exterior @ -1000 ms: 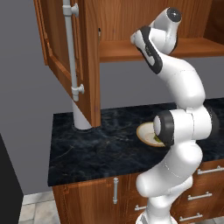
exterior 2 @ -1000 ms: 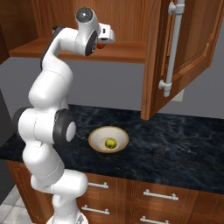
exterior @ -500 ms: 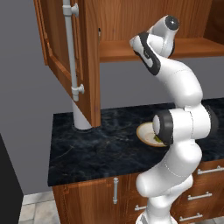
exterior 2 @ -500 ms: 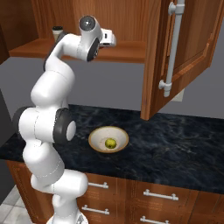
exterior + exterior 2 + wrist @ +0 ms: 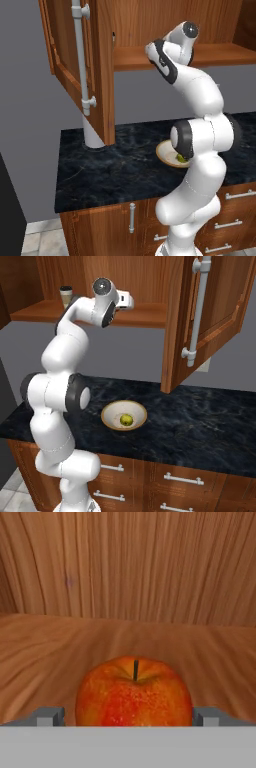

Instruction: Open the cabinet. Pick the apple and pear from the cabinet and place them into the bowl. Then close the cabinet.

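Now arm reached deeper into cabinet [image 5: 150,286] than second ago — apple [image 5: 134,692] sits on shelf between spread end effector [image 5: 129,716] fingertips, ungrasped; pear [image 5: 126,419] already in bowl [image 5: 109,412] — closing comes next.

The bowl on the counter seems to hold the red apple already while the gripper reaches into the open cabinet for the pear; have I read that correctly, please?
Not quite: the fruits are swapped. In the right base view the bowl on the counter holds the yellow-green pear. The hand view shows the red apple on the shelf of the open cabinet, between the fingertips of the gripper, so the apple is what it reaches for.
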Robot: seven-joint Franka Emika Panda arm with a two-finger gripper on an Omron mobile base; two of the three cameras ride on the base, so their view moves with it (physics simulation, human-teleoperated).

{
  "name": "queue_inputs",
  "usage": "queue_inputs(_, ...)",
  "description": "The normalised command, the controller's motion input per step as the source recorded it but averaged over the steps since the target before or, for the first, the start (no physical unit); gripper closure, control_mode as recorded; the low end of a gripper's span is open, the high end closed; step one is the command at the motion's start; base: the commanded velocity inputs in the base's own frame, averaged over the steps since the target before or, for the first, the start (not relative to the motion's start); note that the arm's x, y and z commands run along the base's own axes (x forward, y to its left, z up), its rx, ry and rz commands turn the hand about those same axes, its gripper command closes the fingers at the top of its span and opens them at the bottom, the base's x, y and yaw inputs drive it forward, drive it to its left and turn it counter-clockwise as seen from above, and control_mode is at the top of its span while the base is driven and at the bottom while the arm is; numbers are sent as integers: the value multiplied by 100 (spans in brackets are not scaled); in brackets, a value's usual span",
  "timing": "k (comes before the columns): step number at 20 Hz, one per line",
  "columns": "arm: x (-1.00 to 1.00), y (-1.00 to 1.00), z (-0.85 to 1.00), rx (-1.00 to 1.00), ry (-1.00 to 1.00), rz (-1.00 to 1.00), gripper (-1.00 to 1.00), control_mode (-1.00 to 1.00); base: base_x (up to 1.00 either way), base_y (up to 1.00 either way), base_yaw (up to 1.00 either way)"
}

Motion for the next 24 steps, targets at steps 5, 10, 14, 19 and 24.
queue_inputs(5, 35, -2, -5, 0, 0, 0, 100, -100, 0, 0, 0)
queue_inputs(10, 0, 0, -10, 0, -3, 0, 100, -100, 0, 0, 0)
queue_inputs(14, -3, 0, 0, 0, 0, 0, 100, -100, 0, 0, 0)
queue_inputs(19, -69, 0, 22, 0, -14, 0, 100, -100, 0, 0, 0)
queue_inputs(24, -100, -3, 33, 1, -13, 0, 100, -100, 0, 0, 0)
